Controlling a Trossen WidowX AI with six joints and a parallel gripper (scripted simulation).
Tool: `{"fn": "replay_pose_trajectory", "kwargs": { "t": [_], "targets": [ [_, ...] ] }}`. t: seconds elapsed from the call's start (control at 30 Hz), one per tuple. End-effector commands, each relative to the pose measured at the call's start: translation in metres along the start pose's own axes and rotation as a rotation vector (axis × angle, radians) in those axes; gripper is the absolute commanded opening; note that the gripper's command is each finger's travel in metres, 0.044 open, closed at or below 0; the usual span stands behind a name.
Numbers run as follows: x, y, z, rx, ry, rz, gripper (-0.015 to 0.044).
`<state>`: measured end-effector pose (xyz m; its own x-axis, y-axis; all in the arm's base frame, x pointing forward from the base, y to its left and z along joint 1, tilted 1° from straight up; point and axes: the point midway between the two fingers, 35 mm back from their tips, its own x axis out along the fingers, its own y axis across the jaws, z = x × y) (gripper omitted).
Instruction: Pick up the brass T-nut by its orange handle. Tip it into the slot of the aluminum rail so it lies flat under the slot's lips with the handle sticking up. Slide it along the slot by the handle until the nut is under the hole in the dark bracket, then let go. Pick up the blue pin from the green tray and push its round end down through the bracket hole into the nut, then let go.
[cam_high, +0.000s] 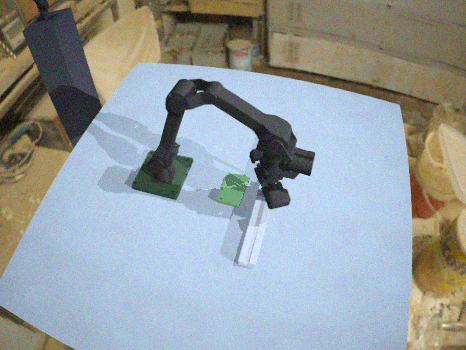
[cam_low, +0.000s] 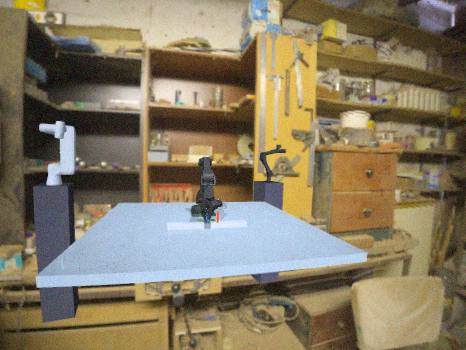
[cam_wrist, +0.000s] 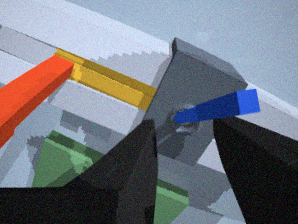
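Note:
The brass T-nut (cam_wrist: 110, 89) lies in the slot of the aluminum rail (cam_high: 249, 246) (cam_low: 232, 225) (cam_wrist: 95, 102), one end running under the dark bracket (cam_wrist: 202, 72) (cam_low: 207, 226). Its orange handle (cam_wrist: 37, 90) (cam_low: 218, 217) sticks up from the nut's other end. The blue pin (cam_wrist: 217, 109) stands tilted, its lower end at the bracket hole and its square top leaning out past the right finger in the wrist view. How deep it sits cannot be told. My gripper (cam_wrist: 184, 125) is partly open, fingers apart on either side of the pin's lower part. The top view hides the fingertips.
The green tray (cam_high: 231, 195) (cam_wrist: 52, 160) lies beside the rail, between it and the arm's dark green base plate (cam_high: 182, 175). The handle rises near the fingers. Two pedestals with other arms stand beyond the table edges.

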<state>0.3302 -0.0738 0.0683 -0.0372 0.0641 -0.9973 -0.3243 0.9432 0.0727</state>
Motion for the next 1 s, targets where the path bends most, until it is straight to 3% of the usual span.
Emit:
{"fn": "replay_pose_trajectory", "kwargs": {
  "t": [0.0,0.5,0.97],
  "targets": [
    [0.000,0.000,0.000,0.000,0.000,0.000,0.0160],
    [-0.055,0.004,-0.002,0.000,0.000,0.000,0.0160],
    [-0.057,0.004,-0.002,0.000,0.000,0.000,0.0160]
  ]
}}
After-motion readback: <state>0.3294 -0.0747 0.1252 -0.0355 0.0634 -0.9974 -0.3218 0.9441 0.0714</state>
